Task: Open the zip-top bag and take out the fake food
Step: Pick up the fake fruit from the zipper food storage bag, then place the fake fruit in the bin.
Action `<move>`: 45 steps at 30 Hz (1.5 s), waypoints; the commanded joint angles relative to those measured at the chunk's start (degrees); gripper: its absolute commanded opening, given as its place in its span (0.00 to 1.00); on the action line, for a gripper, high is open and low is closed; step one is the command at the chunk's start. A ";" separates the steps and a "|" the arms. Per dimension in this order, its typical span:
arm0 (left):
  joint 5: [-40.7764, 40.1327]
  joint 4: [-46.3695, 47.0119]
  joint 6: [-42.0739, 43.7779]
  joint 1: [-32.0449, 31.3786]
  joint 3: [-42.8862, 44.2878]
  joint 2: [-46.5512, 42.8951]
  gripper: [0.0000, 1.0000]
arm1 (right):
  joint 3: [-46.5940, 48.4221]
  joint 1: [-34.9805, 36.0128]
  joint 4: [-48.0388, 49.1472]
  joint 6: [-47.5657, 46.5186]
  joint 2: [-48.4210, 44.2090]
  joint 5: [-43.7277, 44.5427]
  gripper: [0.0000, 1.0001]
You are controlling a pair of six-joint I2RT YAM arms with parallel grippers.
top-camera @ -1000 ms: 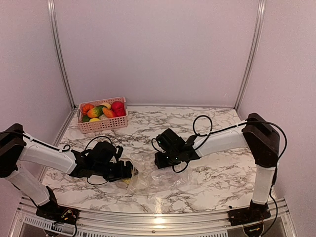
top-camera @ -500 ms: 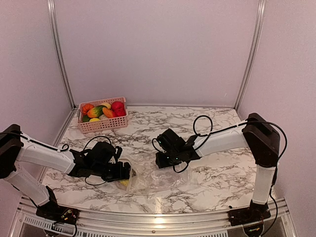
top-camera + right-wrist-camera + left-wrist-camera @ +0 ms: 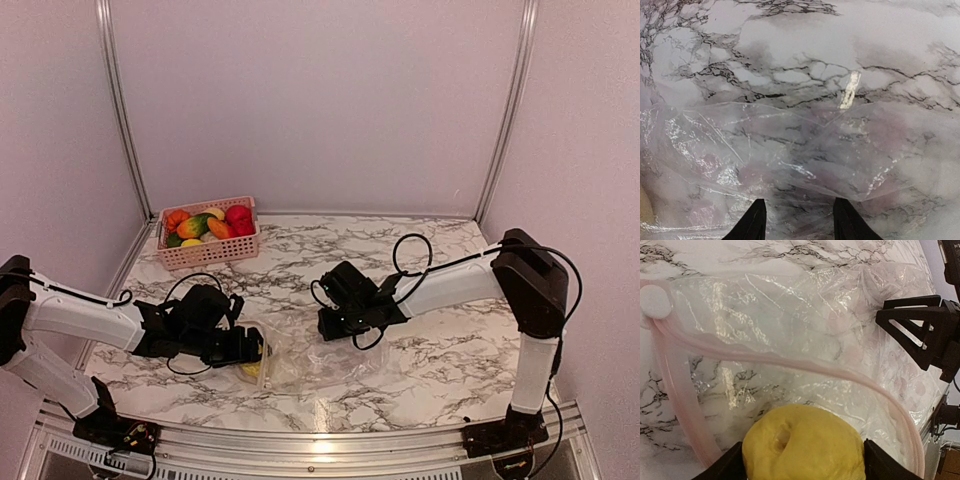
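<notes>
The zip-top bag (image 3: 312, 365) lies flat and crinkled on the marble table between the arms, its pink zip strip (image 3: 790, 362) parted into a wide loop. My left gripper (image 3: 802, 462) is closing on a yellow fake food fruit (image 3: 802, 445) at the bag's mouth, and from above the fruit (image 3: 250, 370) shows just past the gripper (image 3: 248, 352). My right gripper (image 3: 800, 222) stands open with its fingertips (image 3: 756, 222) down on the bag's film (image 3: 765, 155) at the opposite end (image 3: 335, 332).
A pink slatted basket (image 3: 210, 254) stands at the back left with several red, orange, green and yellow toy pieces (image 3: 205, 225) in it. A small pale mark (image 3: 850, 90) lies on the marble beyond the bag. Metal frame posts rise at the back corners.
My left gripper has drawn back a little to the left and is closing on the yellow fruit. The right arm has barely moved.
</notes>
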 commanded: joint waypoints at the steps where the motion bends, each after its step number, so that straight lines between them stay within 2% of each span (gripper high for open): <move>1: -1.37 -3.57 1.00 -0.26 -0.36 -0.98 0.76 | -0.45 -0.80 -1.47 0.00 -1.11 1.34 0.45; 13: -3.08 -6.09 0.98 -0.15 -0.47 -3.38 0.57 | -1.39 -0.97 -1.09 0.25 -1.02 1.42 0.44; 20: -4.49 -7.22 -0.02 -0.11 -1.03 -8.11 0.55 | -1.50 -1.13 -0.97 0.15 -0.94 1.48 0.44; 29: -14.80 -15.70 -2.26 0.13 -0.32 -16.79 0.54 | -1.48 -1.13 -1.12 0.06 -1.73 1.11 0.44; 34: -18.76 -19.05 -1.68 0.38 2.56 -21.80 0.54 | -0.30 -1.06 -1.84 -0.90 -4.02 0.87 0.44; 39: -22.12 -22.53 1.30 1.69 7.51 -23.00 0.54 | 2.17 -0.06 -3.59 -2.08 -6.86 1.10 0.46; 45: -20.62 -22.29 6.33 8.01 14.21 -20.51 0.55 | 5.14 1.97 -5.81 -3.14 -11.32 2.50 0.57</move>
